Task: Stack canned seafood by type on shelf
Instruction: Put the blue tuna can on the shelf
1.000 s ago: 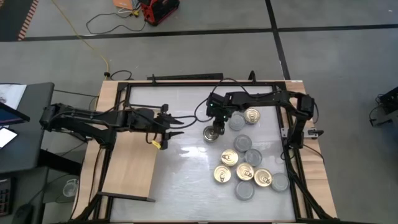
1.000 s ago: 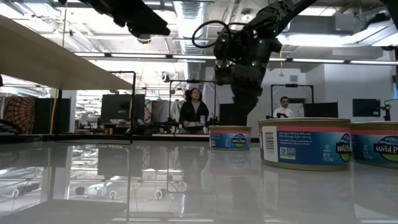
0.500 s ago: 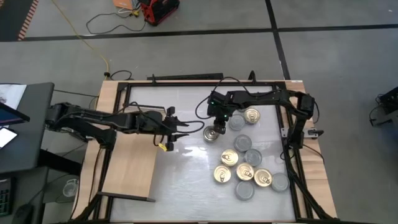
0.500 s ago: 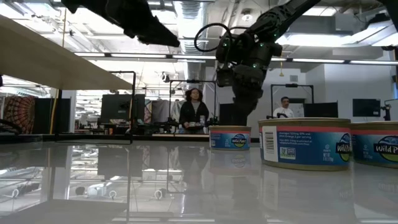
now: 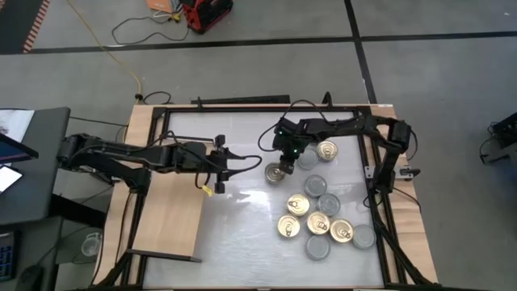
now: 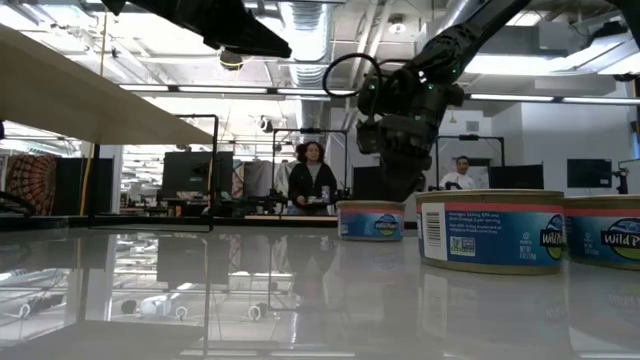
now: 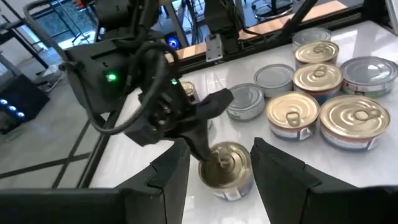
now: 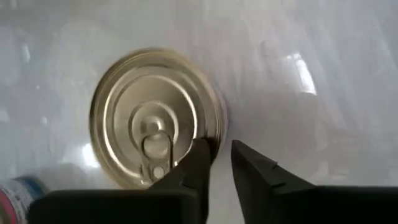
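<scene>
A gold-topped tin (image 5: pixel 277 172) stands on the white table, apart from the other canned seafood, which is clustered at the right (image 5: pixel 323 214): several gold tops and several silver tops. My right gripper (image 8: pixel 221 155) points steeply down at this tin's edge, its fingers close together. My left gripper (image 7: pixel 219 146) hovers to the tin's left (image 5: pixel 230 166), aimed at it, with a visible gap and nothing between its fingers. The shelf (image 5: pixel 166 222), a light wooden board in a black frame, lies at the table's left with no tins on it. My right gripper has the gold-topped tin by its rim (image 8: pixel 219 134), on the side toward the table's right. One finger (image 8: pixel 198 163) is over the lid and the other (image 8: pixel 252 168) outside the wall. The fingers slant down from above. The tin stands upright with its base on the table (image 6: pixel 370 236).
Two tins, silver (image 5: pixel 309 159) and gold (image 5: pixel 327 149), stand just right of the held one. A black metal frame (image 5: pixel 242 103) runs around the table. In the low view, people (image 6: pixel 312 180) are in the room behind the table.
My right gripper has sunk a little toward the gold-topped tin and shifted slightly toward the table's right. The tin stands where it was.
</scene>
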